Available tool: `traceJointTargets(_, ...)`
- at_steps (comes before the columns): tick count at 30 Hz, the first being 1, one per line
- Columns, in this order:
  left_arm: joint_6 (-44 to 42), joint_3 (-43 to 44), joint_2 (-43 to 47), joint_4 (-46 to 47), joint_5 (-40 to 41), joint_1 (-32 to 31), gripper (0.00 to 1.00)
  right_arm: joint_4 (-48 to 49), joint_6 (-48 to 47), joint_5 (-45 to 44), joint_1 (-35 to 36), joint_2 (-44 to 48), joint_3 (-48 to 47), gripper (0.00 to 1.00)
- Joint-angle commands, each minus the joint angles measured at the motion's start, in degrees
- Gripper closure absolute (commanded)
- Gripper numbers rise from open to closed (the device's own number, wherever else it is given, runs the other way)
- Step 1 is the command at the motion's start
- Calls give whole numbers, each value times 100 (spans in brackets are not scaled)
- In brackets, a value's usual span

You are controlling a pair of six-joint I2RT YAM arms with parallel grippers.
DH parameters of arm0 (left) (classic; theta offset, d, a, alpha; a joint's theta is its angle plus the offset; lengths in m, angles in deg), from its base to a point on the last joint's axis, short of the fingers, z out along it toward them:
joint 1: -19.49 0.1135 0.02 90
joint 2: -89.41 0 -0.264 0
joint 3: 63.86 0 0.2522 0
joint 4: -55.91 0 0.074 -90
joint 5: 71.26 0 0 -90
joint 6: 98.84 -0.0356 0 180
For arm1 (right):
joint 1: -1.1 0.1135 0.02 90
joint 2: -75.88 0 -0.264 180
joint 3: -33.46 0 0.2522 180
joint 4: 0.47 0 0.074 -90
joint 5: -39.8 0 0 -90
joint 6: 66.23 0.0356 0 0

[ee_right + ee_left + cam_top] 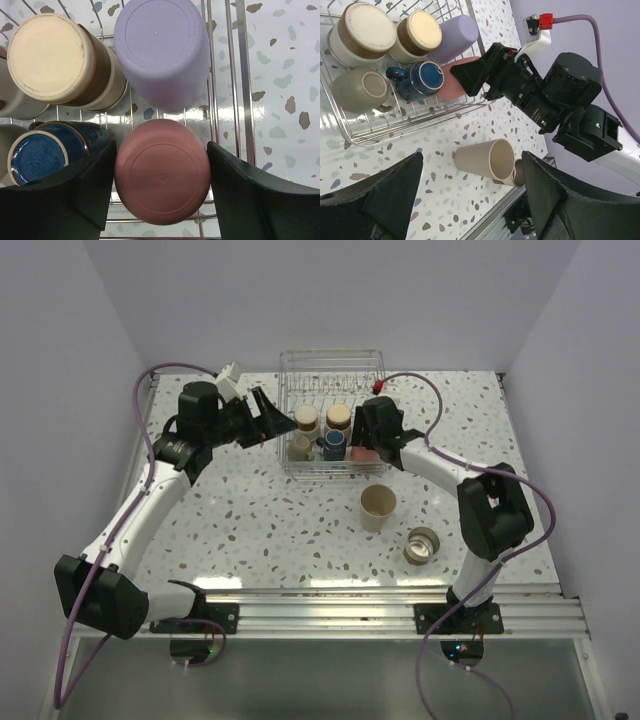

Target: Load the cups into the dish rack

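The dish rack (330, 356) stands at the back middle of the table. Inside it are a lavender cup (162, 50), a coral-pink cup (162, 172), a dark blue handled mug (40, 155) and beige cups with brown bands (55, 57), all bottom-up or tilted. My right gripper (161, 175) is shut on the coral-pink cup (362, 453) at the rack's front right corner. My left gripper (280, 422) hangs open and empty just left of the rack. A tan cup (378, 507) stands upright on the table in front of the rack, and a metal cup (424, 545) stands right of it.
In the left wrist view the rack (395, 130) also holds a beige mug (360, 90) beside the blue mug (422, 80). The right arm (560, 95) reaches over the rack's right side. A metal rail (380, 600) runs along the table's near edge.
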Motion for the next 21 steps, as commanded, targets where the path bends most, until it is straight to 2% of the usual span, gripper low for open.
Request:
traceJointTargets(1, -214, 183, 120, -79, 53, 27, 18, 241, -85, -100, 33, 129, 101, 38)
traceJointTargets(3, -258, 183, 156, -123, 71, 27, 18, 250, -120, -109, 51, 173, 137, 28)
traceJointTargets(13, -661, 235, 296, -597, 255, 19, 18, 119, -199, -153, 69, 533, 137, 2)
traceJointTargets(18, -1004, 525, 279, -949, 413, -25, 18, -30, -235, -240, 77, 1024, 119, 1)
traceJointTargets(21, -1391, 806, 25, -1318, 431, -323, 18, -241, -243, -372, 77, 1489, 58, 1)
